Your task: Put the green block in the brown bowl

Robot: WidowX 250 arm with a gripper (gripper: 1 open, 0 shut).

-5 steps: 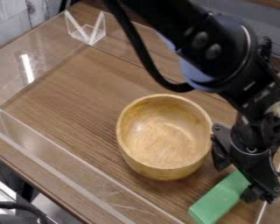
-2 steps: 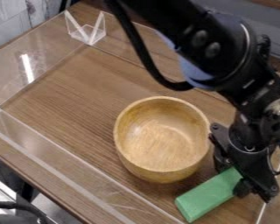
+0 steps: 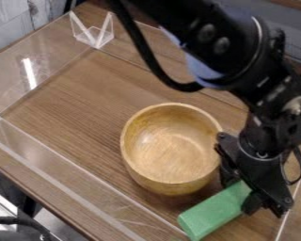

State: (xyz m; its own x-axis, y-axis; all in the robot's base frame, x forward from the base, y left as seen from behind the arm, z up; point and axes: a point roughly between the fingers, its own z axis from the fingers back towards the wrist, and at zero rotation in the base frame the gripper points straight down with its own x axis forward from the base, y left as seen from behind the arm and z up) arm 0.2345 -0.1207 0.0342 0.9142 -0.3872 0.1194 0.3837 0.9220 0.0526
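Pincer [image 3: 258, 191] clamped on the upper end of the green block [image 3: 214, 212].

Pointing straight down, jaws partway closed around the bar. Green block slanting down and left from the grip, lower end near the table [image 3: 78, 94] edge. Brown bowl [image 3: 173, 148] just left of the pincer, upright on the table, close beside the block. Clear plastic stand [image 3: 91, 30] far off at upper left.
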